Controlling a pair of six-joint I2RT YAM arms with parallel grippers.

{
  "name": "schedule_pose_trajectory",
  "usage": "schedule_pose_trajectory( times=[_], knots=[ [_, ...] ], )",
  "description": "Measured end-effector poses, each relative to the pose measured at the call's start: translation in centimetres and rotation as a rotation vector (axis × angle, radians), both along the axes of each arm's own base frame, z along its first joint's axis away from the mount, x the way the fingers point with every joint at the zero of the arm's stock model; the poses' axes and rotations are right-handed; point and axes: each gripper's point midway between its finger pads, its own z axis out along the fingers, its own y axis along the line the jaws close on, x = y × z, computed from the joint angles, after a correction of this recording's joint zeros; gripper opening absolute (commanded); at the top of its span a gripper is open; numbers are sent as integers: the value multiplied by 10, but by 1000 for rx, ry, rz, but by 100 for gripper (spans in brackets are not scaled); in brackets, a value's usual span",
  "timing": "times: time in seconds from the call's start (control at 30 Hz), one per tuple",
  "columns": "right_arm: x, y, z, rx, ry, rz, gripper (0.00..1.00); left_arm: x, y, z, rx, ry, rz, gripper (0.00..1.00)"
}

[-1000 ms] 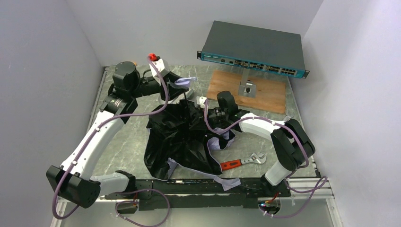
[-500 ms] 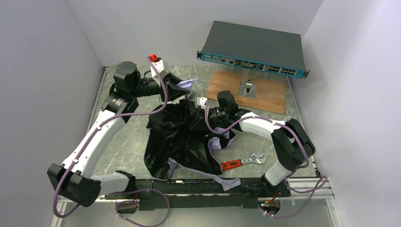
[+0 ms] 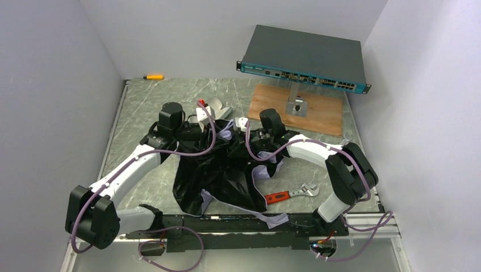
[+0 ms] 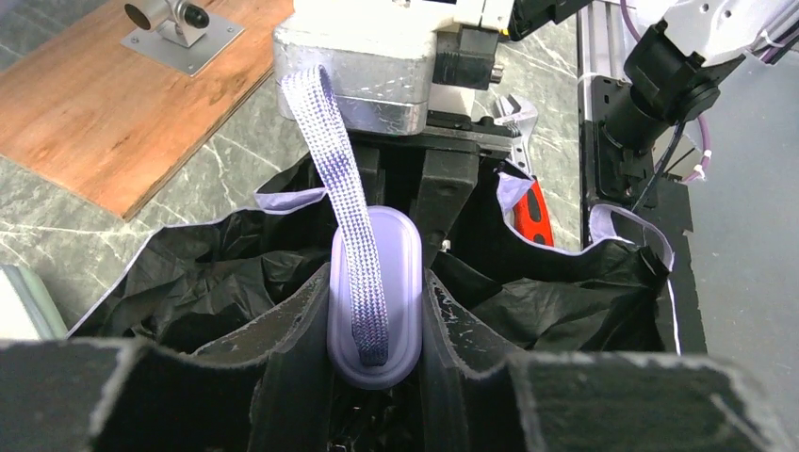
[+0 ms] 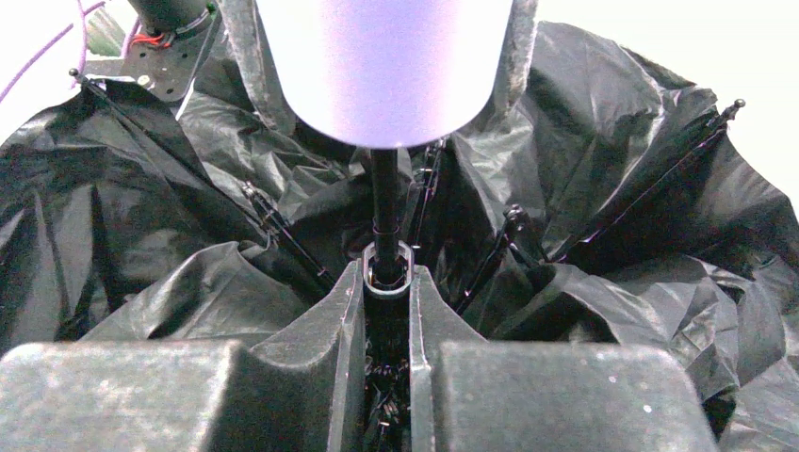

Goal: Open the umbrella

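The umbrella (image 3: 218, 173) lies in the table's middle, a crumpled black canopy with lavender edging. My left gripper (image 3: 224, 132) is shut on its lavender handle (image 4: 375, 282), whose woven strap (image 4: 344, 179) runs up toward the right wrist. My right gripper (image 3: 250, 139) faces it from the right. In the right wrist view the fingers (image 5: 386, 282) are shut on the grey runner ring (image 5: 386, 266) around the thin black shaft (image 5: 383, 198), with the handle (image 5: 386, 66) just above. Black ribs and canopy fabric (image 5: 612, 141) spread around.
A network switch (image 3: 303, 56) stands on a post over a wooden board (image 3: 317, 110) at the back right. A red-handled wrench (image 3: 289, 194) lies by the canopy's right edge. A yellow screwdriver (image 3: 153, 76) lies at the back left. A small pale object (image 3: 242, 120) sits behind the grippers.
My left arm has come down, bringing the handle close to the right gripper. The yellow screwdriver is now uncovered. The right arm has not moved.
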Motion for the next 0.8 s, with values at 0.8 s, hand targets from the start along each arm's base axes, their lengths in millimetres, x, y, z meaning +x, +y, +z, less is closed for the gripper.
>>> schedule_pose_trajectory(
  times=[0.8],
  knots=[
    [23, 0, 25, 16, -73, -2, 7, 46, 39, 286, -300, -140, 122, 0]
  ],
)
